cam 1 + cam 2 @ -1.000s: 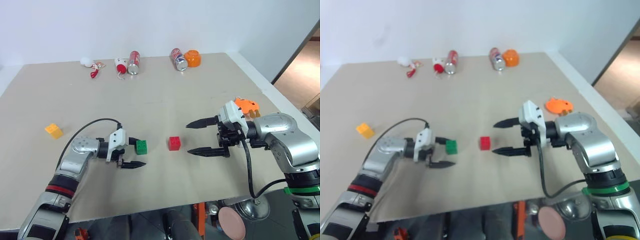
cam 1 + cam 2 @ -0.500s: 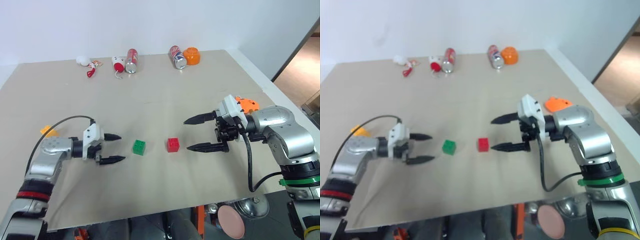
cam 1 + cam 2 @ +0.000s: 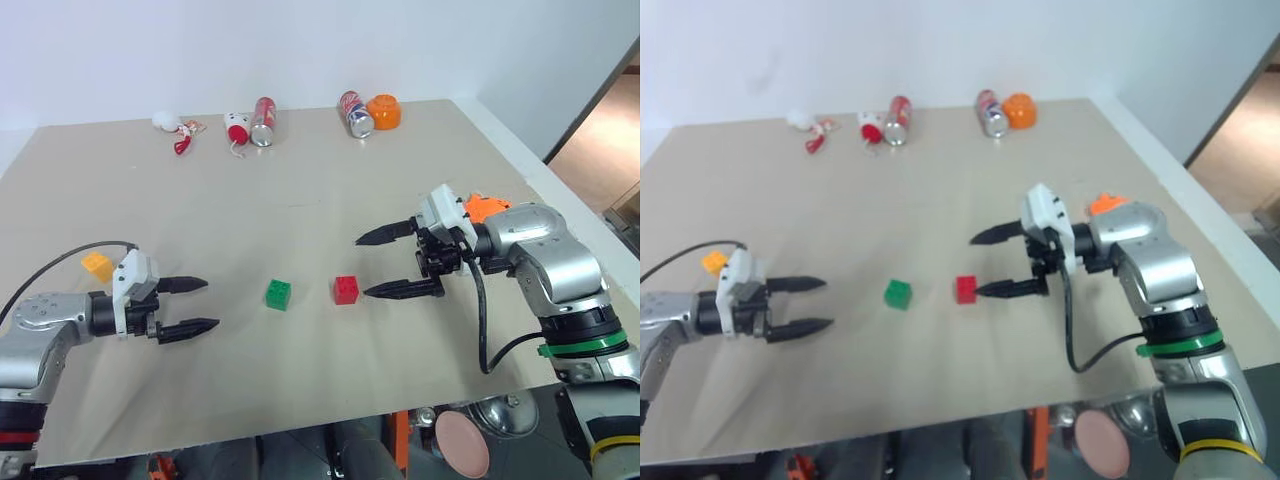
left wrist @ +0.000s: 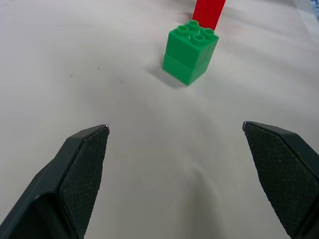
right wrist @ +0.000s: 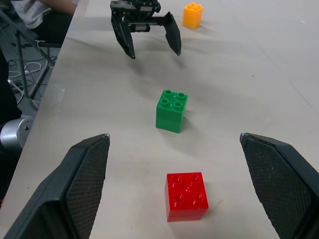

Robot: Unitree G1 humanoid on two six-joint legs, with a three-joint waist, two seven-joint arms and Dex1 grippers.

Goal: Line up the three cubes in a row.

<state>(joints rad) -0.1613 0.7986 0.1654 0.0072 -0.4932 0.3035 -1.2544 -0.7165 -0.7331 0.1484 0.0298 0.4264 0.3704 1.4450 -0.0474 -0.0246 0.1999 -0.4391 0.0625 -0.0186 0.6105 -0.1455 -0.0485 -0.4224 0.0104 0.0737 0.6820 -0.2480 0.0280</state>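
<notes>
Cubes number 3, none held. Left gripper [image 3: 186, 306] hangs spread and empty over bare table [image 3: 300, 190], the yellow-orange cube [image 3: 97, 266] just behind it and the green cube [image 3: 279, 294] well ahead. Right gripper [image 3: 392, 262] gapes wide too, its near finger close beside the red cube [image 3: 346, 290] without touching. Green and red sit near each other mid-table, apparently the start of the row; yellow-orange looks like the stray to bring over. Cans [image 3: 264, 122] and an orange bowl [image 3: 384, 113] lie far back. An orange toy [image 3: 488, 207] is mostly hidden behind the right wrist.
</notes>
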